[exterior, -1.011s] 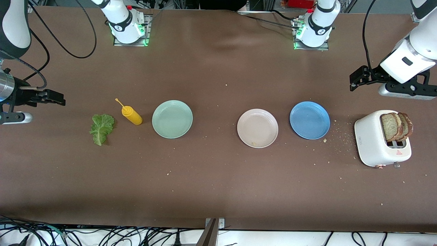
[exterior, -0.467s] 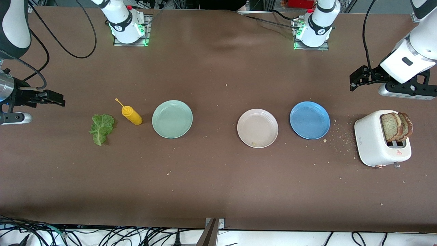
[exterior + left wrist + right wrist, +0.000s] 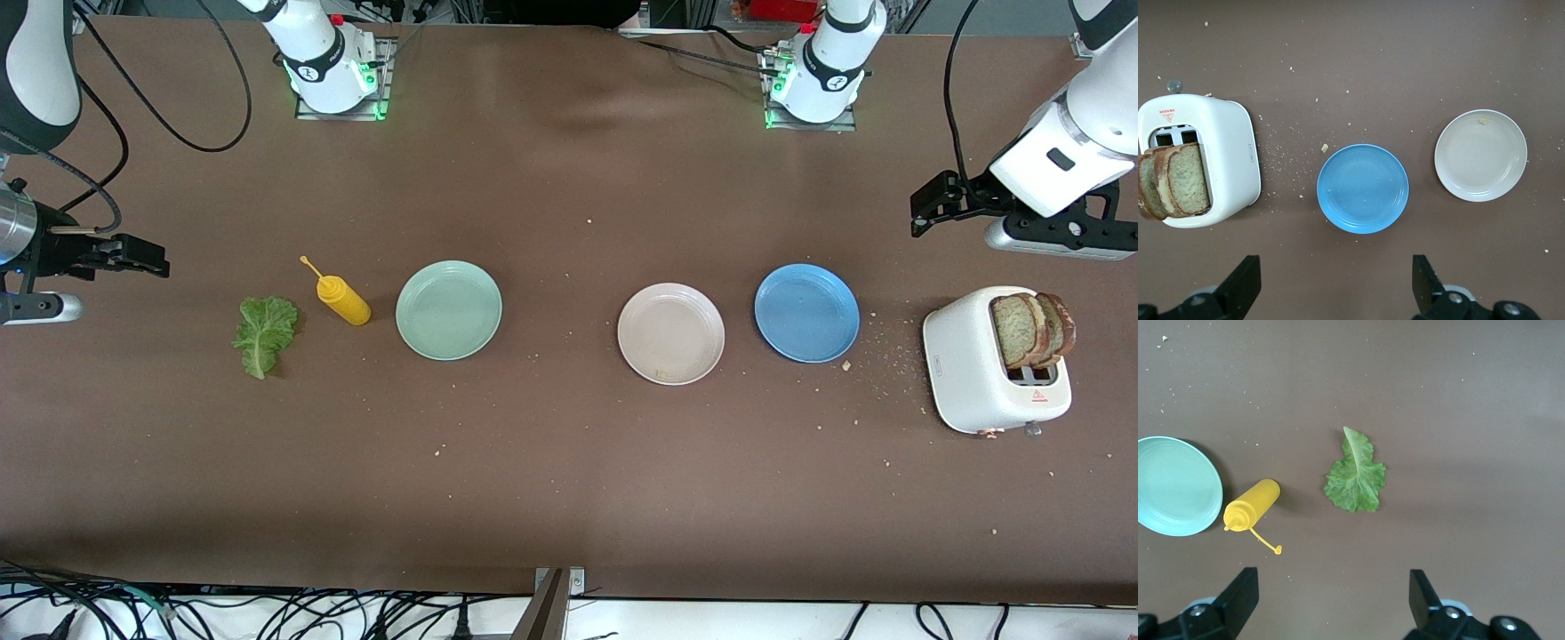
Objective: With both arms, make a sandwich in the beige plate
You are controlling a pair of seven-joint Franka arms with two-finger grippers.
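Observation:
The beige plate (image 3: 670, 333) (image 3: 1481, 155) lies empty near the table's middle. Two bread slices (image 3: 1031, 329) (image 3: 1175, 180) stand upright in a white toaster (image 3: 973, 364) at the left arm's end. A green lettuce leaf (image 3: 264, 333) (image 3: 1355, 477) lies flat on the table at the right arm's end. My left gripper (image 3: 925, 212) (image 3: 1336, 280) hangs open over bare table beside the toaster and holds nothing. Over bare table beside the lettuce, my right gripper (image 3: 142, 256) (image 3: 1331, 597) is open and empty too.
A blue plate (image 3: 806, 312) sits between the beige plate and the toaster. A mint-green plate (image 3: 448, 309) and a yellow squeeze bottle (image 3: 342, 300) lying on its side sit between the beige plate and the lettuce. Crumbs are scattered around the toaster.

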